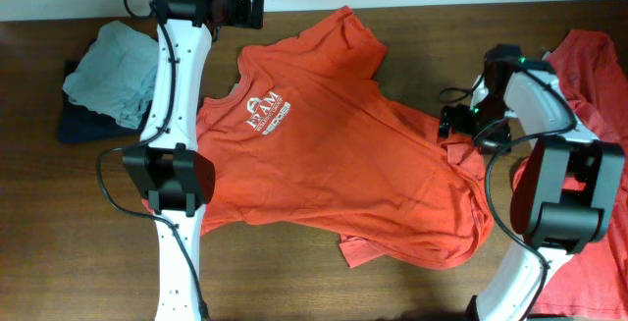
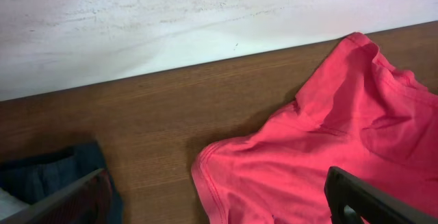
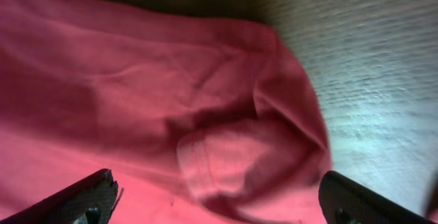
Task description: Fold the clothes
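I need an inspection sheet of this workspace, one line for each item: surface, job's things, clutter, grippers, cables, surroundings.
Surface: brown wooden table.
Job's things: orange T-shirt with white chest logo, spread open in the middle, not folded; second coral shirt bunched at the right edge.
Clutter: grey-green garment lying partly on a dark blue garment, far left.
Grippers: left gripper open near the T-shirt's far sleeve; right gripper open above its right side; neither holds anything.
Cables: black cables loop over the table, one on each side.
Surroundings: white wall behind the table.
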### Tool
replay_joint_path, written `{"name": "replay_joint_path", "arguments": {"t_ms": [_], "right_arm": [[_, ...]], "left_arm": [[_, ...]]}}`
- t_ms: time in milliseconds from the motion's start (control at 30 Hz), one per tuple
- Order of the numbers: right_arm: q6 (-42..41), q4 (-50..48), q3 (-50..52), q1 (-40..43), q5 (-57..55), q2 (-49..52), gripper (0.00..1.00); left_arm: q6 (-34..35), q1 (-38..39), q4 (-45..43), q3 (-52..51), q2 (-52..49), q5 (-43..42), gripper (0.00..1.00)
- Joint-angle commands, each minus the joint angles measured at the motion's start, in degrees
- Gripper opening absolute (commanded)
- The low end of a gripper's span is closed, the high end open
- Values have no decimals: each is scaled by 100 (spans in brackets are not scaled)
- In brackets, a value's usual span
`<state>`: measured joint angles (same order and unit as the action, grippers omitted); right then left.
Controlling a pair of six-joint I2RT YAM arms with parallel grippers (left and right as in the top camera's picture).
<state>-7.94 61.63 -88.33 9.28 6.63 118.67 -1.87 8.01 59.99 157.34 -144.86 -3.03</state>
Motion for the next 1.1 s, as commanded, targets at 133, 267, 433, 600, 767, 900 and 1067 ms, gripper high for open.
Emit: {"name": "replay_joint_path", "arguments": {"t_ms": [133, 267, 433, 600, 767, 900, 1067], "right_arm": [[-264, -254, 457, -66, -136, -20, 99], [-267, -109, 153, -55, -138, -22, 99], [-267, 153, -376, -63, -210, -22, 99], [-334, 343, -525, -105, -271, -22, 99], [-487, 529, -525, -334, -483, -20, 99], [-658, 442, -422, -468, -732, 11, 100], [-785, 337, -382, -476, -809, 98, 95]], "left_arm": [[61, -17, -9, 20, 55, -61, 99], [61, -17, -9, 20, 57, -61, 99], [61, -17, -9, 20, 57, -61, 99], [61, -17, -9, 20, 57, -61, 99], [61, -17, -9, 20, 57, -61, 99], [61, -17, -9, 20, 57, -61, 99], [61, -17, -9, 20, 57, -61, 99]]}}
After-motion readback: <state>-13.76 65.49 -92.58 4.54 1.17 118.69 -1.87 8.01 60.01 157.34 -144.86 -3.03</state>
